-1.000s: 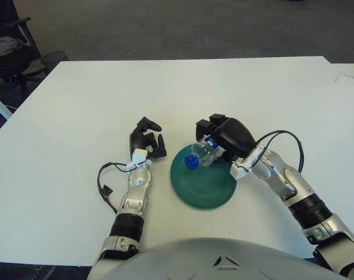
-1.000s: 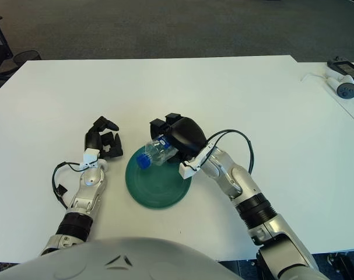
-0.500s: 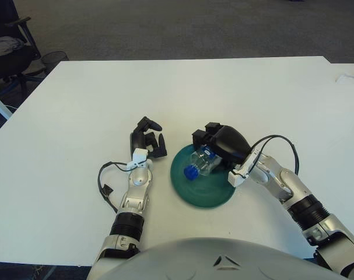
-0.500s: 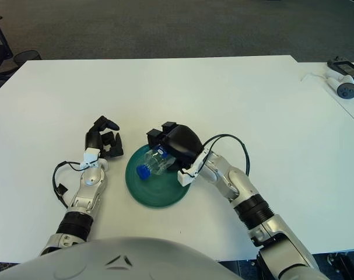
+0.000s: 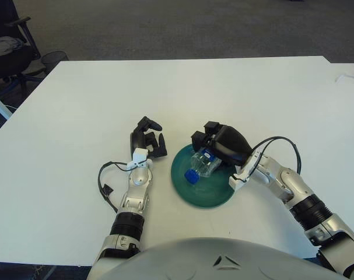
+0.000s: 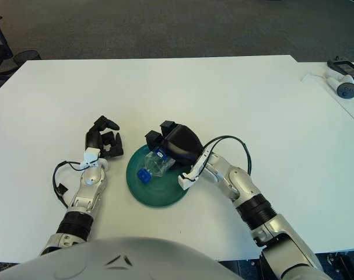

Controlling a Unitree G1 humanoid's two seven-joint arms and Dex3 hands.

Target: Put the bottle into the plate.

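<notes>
A clear plastic bottle [image 5: 200, 165] with a blue cap lies on its side in the dark green plate [image 5: 207, 192], cap toward the plate's left. My right hand [image 5: 214, 144] holds the bottle's base end at the plate's far rim; its fingers are closed around the bottle. It also shows in the right eye view [image 6: 168, 142], above the bottle [image 6: 153, 165]. My left hand [image 5: 146, 140] rests on the table just left of the plate, fingers curled and empty.
The white table [image 5: 77, 111] reaches far to the left and back. A black cable [image 5: 105, 188] loops beside my left forearm. A white device [image 6: 344, 87] and cable lie at the table's far right edge. An office chair [image 5: 10, 52] stands beyond the back left corner.
My right hand lowered the bottle from above the plate into it. The bottle has tipped further down onto the plate while the hand lowered with it, grip unchanged.
</notes>
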